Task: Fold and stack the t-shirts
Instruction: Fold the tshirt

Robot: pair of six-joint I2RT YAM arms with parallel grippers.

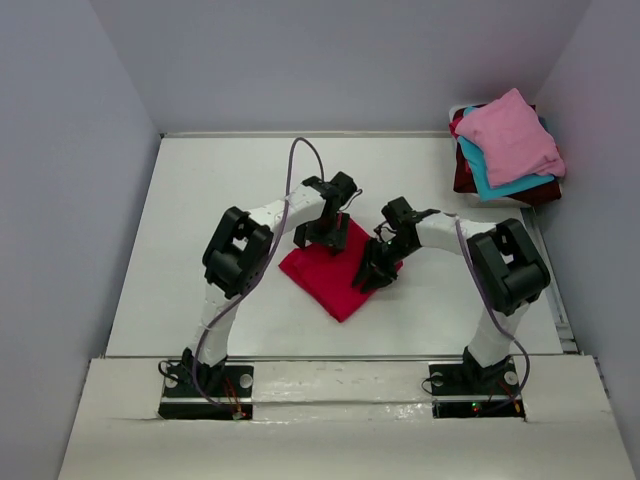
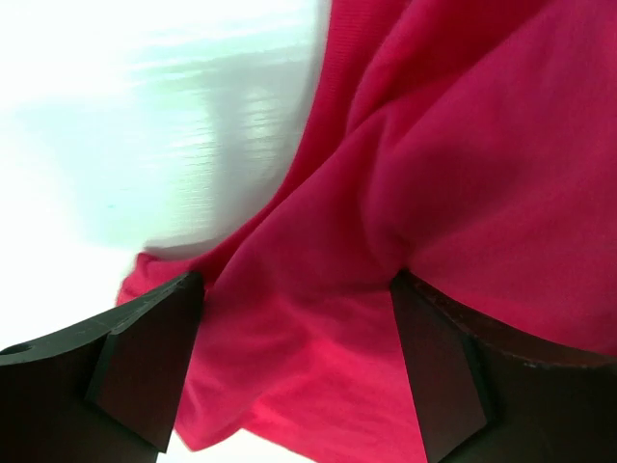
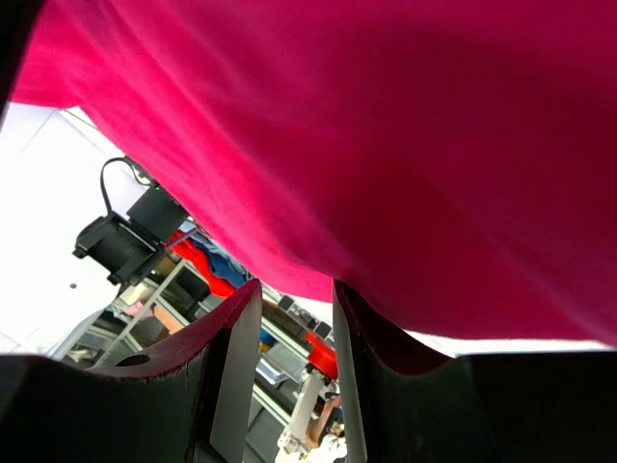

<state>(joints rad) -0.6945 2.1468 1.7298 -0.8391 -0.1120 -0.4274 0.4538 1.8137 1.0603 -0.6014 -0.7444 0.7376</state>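
The crimson-red t-shirt (image 1: pixel 330 272) lies folded into a rough square at the table's middle. My left gripper (image 1: pixel 326 236) is down on its far edge. In the left wrist view my left gripper (image 2: pixel 297 282) is wide open, with rumpled red cloth (image 2: pixel 453 164) lying between the two dark fingers (image 2: pixel 145 362). My right gripper (image 1: pixel 377 270) is at the shirt's right edge. In the right wrist view my right gripper (image 3: pixel 297 289) shows a narrow empty gap, with the red cloth (image 3: pixel 386 125) across its fingertips. A light pink shirt (image 1: pixel 510 135), a teal-blue one (image 1: pixel 488 182) and a dark maroon one (image 1: pixel 465 178) are stacked at the back right.
The stack sits on a white tray (image 1: pixel 458 112) at the table's back right corner. Grey walls enclose the white table (image 1: pixel 220 190) on three sides. A raised white ledge (image 1: pixel 330 365) runs along the near edge by the arm bases.
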